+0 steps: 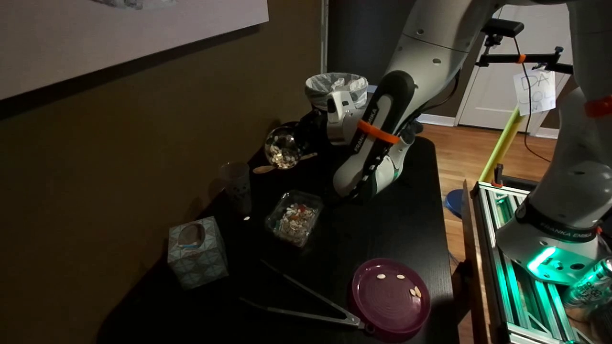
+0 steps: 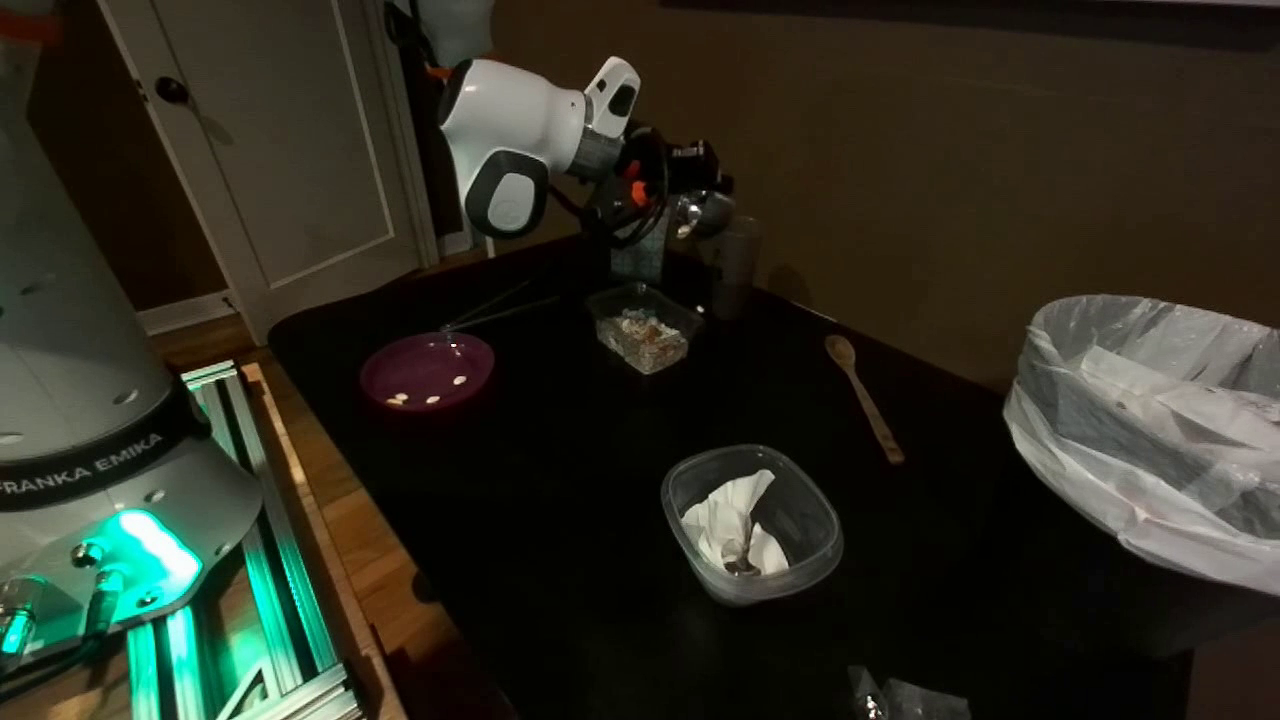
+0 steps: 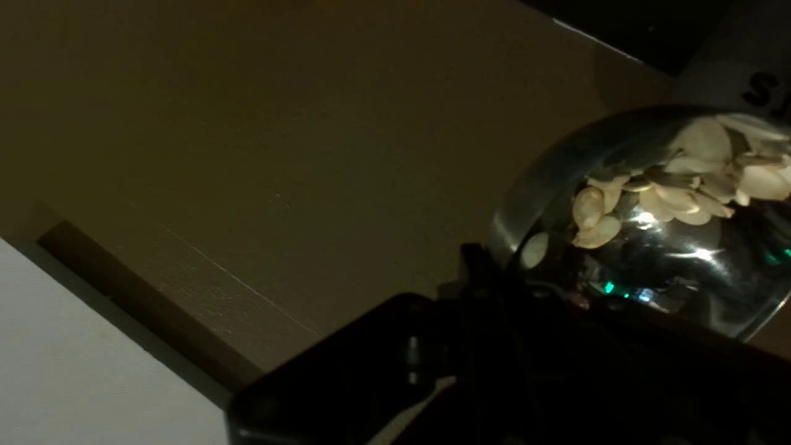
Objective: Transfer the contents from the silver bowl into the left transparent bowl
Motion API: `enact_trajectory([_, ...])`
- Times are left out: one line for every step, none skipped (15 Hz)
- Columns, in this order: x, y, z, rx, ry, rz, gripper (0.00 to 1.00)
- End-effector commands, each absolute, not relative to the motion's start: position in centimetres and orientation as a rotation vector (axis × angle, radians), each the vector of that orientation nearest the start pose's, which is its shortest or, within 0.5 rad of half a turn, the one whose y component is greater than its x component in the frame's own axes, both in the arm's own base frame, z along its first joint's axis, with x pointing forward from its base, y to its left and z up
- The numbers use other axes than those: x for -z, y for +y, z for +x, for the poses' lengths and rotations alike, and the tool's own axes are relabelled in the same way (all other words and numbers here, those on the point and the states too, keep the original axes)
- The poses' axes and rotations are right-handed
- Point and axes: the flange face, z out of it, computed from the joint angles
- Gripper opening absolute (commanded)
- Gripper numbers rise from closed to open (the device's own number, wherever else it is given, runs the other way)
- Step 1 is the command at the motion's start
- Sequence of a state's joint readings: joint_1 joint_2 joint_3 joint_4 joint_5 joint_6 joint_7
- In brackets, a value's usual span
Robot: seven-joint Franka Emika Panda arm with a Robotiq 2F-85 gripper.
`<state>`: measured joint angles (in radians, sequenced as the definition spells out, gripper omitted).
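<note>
My gripper point(image 3: 491, 266) is shut on the rim of the silver bowl point(image 3: 698, 272) in the wrist view. The bowl is tilted, and the contents point(image 3: 686, 191), pale flat seeds, lie against its lower side. In an exterior view the bowl point(image 1: 282, 137) is in the air with its opening and seeds showing; the dark gripper point(image 1: 303, 134) is beside it. In an exterior view the bowl point(image 2: 712, 214) is above the table, higher than and behind the left transparent bowl point(image 2: 606, 308). This clear squarish container point(image 1: 276, 213) stands on the table holding a mixed heap of bits.
A tall cup point(image 1: 236, 186) and a tissue box point(image 1: 198, 253) stand near the wall. Metal tongs point(image 1: 311, 289) and a magenta plate point(image 1: 392, 301) with a few seeds lie in front. A rounder clear bowl point(image 2: 815, 500) holds a napkin. A wooden spoon point(image 2: 865, 400) and lined bin point(image 2: 1060, 440) are beyond.
</note>
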<state>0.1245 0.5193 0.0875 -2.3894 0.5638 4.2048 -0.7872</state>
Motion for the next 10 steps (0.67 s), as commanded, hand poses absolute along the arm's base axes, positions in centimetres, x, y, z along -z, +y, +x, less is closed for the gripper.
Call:
enact_trajectory([-26.1,3.1,50.8,-1.419,0.349,2.176,0.04])
enact_trajectory([-26.1,3.1,50.8,-1.419,0.349,2.176,0.01])
enact_trajectory([-25.9,3.3,50.6,-1.424,0.356,2.159,0.01])
enact_trajectory([-25.7,3.4,50.4,-1.426,0.37,2.147,0.01])
enact_trajectory([-25.5,3.7,50.2,-1.426,0.389,2.138,0.01])
enact_trajectory([-25.1,3.9,50.0,-1.421,0.407,2.138,0.01])
enact_trajectory([-24.7,4.2,49.8,-1.411,0.429,2.137,0.01])
enact_trajectory([-24.1,4.5,49.6,-1.402,0.445,2.146,0.01])
enact_trajectory([-23.7,4.7,49.4,-1.401,0.456,2.148,0.01])
enact_trajectory([-23.2,4.9,49.2,-1.401,0.464,2.137,0.01])
